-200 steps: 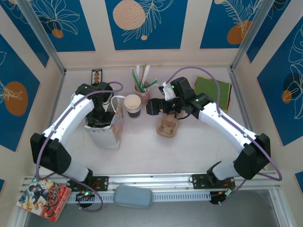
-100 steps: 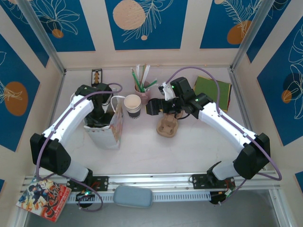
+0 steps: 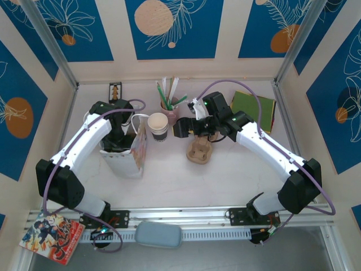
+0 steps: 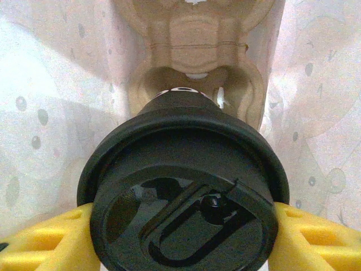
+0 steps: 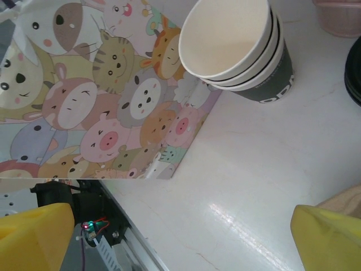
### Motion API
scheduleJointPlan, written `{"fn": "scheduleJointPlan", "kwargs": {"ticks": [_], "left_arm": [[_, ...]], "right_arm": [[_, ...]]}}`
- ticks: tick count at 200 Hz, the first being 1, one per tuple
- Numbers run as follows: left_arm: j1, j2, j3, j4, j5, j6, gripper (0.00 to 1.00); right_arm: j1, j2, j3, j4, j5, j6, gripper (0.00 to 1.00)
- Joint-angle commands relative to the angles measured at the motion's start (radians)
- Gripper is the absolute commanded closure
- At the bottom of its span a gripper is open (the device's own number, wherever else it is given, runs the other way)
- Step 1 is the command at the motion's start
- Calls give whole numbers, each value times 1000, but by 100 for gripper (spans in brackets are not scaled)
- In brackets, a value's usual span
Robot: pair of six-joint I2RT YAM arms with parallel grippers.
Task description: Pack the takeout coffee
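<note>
The takeout coffee (image 4: pixel 183 186) shows its round black lid from above, with the black cup wall just visible below it. My left gripper (image 4: pixel 183 240) is shut on it, a yellow finger (image 4: pixel 51 240) pressed to each side of the lid. It hangs inside the white paper bag (image 3: pixel 127 161), over a pulp cup carrier (image 4: pixel 194 45) at the bag's bottom. From the top view my left gripper (image 3: pixel 118 138) reaches down into the bag's mouth. My right gripper (image 3: pixel 180 129) hovers open and empty beside the bag, its yellow fingers (image 5: pixel 34 237) wide apart.
A stack of lidless paper cups (image 3: pixel 158 125) stands just right of the bag, also close ahead of my right gripper (image 5: pixel 237 45). A second pulp carrier (image 3: pixel 199 151) sits under the right wrist. A pink cup of straws (image 3: pixel 169 104) and a green pad (image 3: pixel 252 107) stand behind.
</note>
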Motion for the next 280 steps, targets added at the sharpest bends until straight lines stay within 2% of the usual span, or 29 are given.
{"fn": "scheduleJointPlan", "kwargs": {"ticks": [1, 280], "left_arm": [[16, -18, -12, -15, 24, 23, 41], [29, -10, -34, 22, 41, 47, 41]], "right_arm": [[7, -4, -1, 27, -67, -7, 1], [9, 6, 12, 11, -53, -12, 1]]}}
